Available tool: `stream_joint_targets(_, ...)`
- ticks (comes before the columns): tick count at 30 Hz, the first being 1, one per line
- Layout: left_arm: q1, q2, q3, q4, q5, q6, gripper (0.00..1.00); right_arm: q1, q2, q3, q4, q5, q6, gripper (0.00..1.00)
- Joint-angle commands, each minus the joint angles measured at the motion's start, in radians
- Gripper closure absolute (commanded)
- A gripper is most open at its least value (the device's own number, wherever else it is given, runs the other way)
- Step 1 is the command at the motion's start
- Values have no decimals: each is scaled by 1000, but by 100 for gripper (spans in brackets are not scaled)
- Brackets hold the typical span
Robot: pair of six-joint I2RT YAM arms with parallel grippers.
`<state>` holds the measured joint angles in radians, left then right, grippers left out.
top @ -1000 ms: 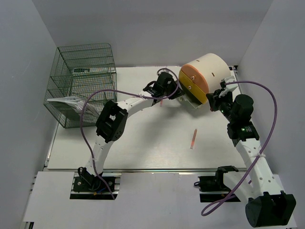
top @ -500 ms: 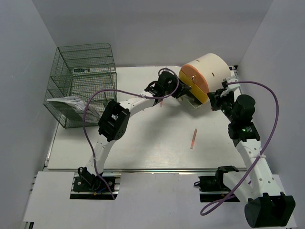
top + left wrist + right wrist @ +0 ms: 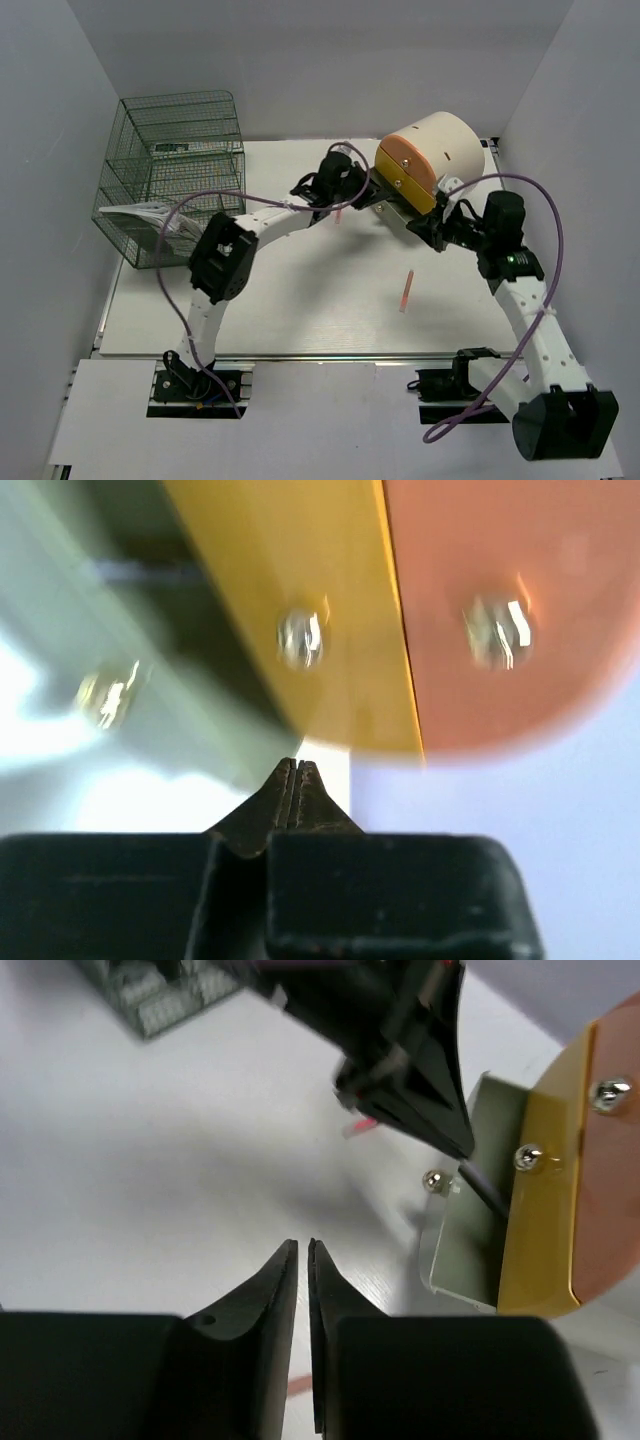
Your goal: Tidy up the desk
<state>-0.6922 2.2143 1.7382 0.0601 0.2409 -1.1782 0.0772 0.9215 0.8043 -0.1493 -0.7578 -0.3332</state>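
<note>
Right gripper (image 3: 303, 1245) now sits further left, near the cylinder (image 3: 440, 150), barely parted; left gripper (image 3: 293, 765) is pinched closed, empty. Desk (image 3: 300, 310) (surely rigid, heavy) lies under both; better grip the pink stick (image 3: 405, 291) midway.

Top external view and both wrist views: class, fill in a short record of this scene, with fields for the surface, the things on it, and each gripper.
surface: white desk
left rear corner: green wire rack
right rear: cream cylinder, orange-and-yellow face towards the arms
loose item: pink stick lying on the desk, clear of both arms
left gripper: shut, empty, tips close to the cylinder's yellow face
right gripper: slightly open, empty, above the desk
</note>
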Motion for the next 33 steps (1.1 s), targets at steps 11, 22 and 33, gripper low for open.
stream_joint_targets(11, 66, -1010, -805, -179, -93, 955, 28, 197, 302, 171, -611, 336, -185, 53)
stream_joint_targets(22, 66, -1268, -971, -213, -308, 1061, 18, 302, 434, 84, -526, 646, 78, 59)
stream_joint_targets(33, 46, -1335, -980, -232, -373, 1083, 18, 308, 611, 98, -475, 698, 149, 62)
